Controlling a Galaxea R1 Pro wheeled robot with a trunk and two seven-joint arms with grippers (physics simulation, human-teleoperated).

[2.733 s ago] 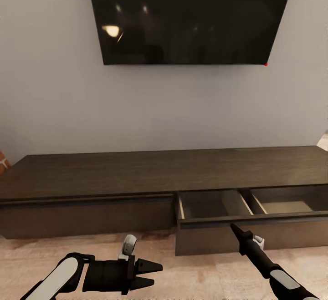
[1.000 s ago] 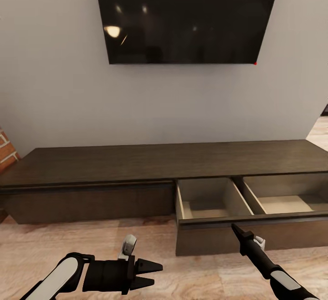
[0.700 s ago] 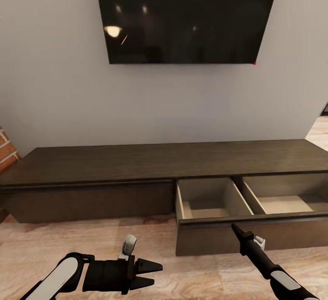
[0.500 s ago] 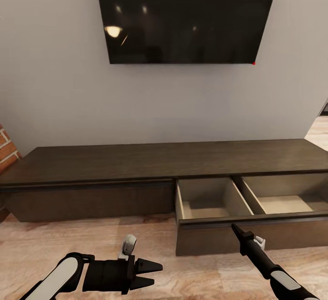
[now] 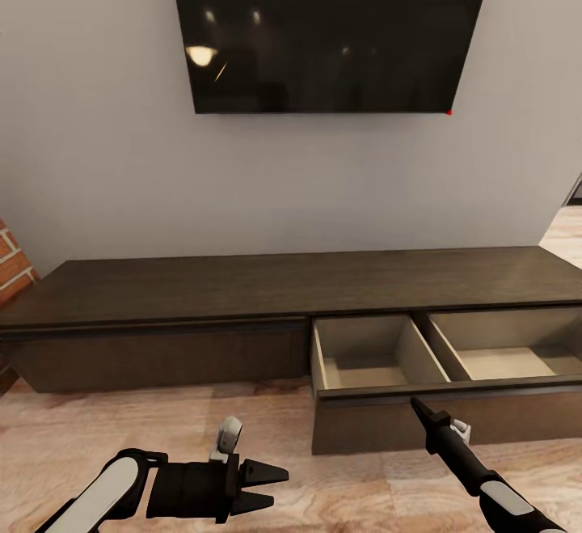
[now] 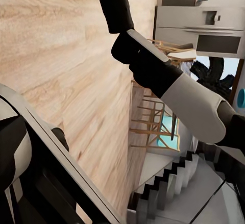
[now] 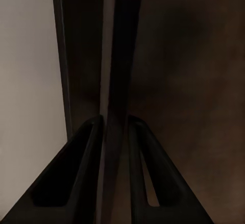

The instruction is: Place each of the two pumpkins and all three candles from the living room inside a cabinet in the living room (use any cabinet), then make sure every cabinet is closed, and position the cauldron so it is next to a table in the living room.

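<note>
Your right gripper sits at about 5 o'clock in the head view, its tip right at the top edge of the pulled-out drawer front. In the right wrist view its two dark fingers stand one on each side of a thin dark panel edge, pinching the drawer front between them with almost no gap.

Your left gripper is at about 7 o'clock in the head view, low over the wooden floor, well apart from the furniture. Its black fingers point toward 3 o'clock with a clear gap between them, so it is spread and holds nothing. The left wrist view looks across the floor to your right arm, with a staircase and wooden chairs far behind.

Outward from the right gripper, the cabinet runs long and low across the middle of the head view, against the grey wall. Its drawer at 4 o'clock is drawn out and shows two pale compartments, both bare inside. The cabinet's front panel at 8 o'clock is flush and closed.

Above, at 12 o'clock, a black television hangs on the wall. A bit of red brick shows at 9 o'clock, just beside the cabinet's end.
</note>
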